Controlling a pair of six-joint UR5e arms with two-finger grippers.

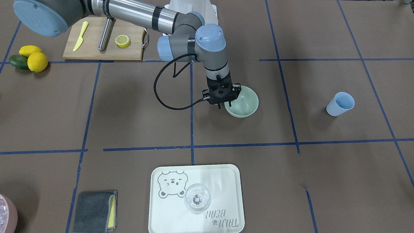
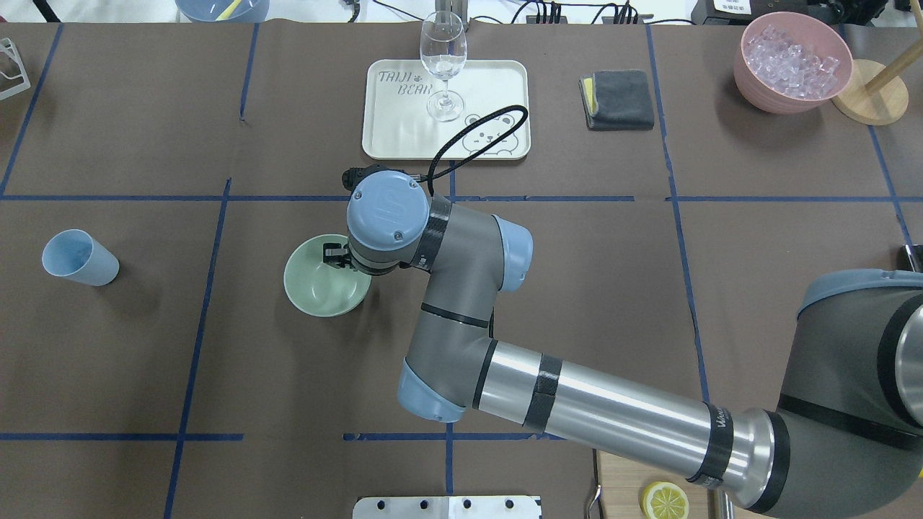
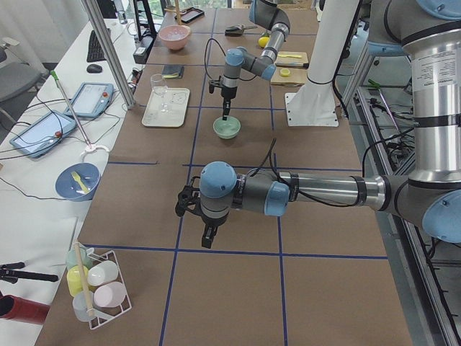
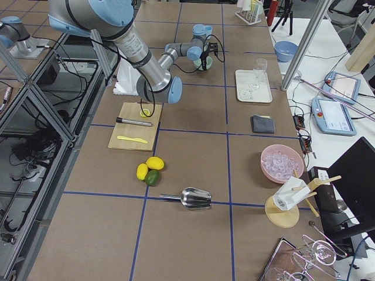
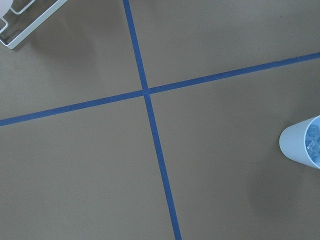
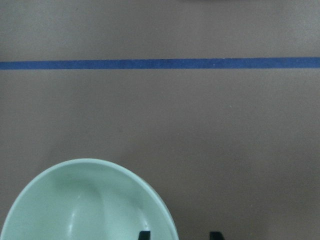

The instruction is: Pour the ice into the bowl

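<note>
Spread astride the nine-o'clock rim of the sage-green bowl (image 1: pixel 247 105) in the front view, the right pincer (image 1: pixel 225 105) should finish letting go and move away.

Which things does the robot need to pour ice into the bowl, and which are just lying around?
Needed:
bowl
blue cup
ice inside that cup

Probably just lying around:
glass
tray
cloth
pink bowl
fruit
lemon slice
knife
board
scoop
</note>
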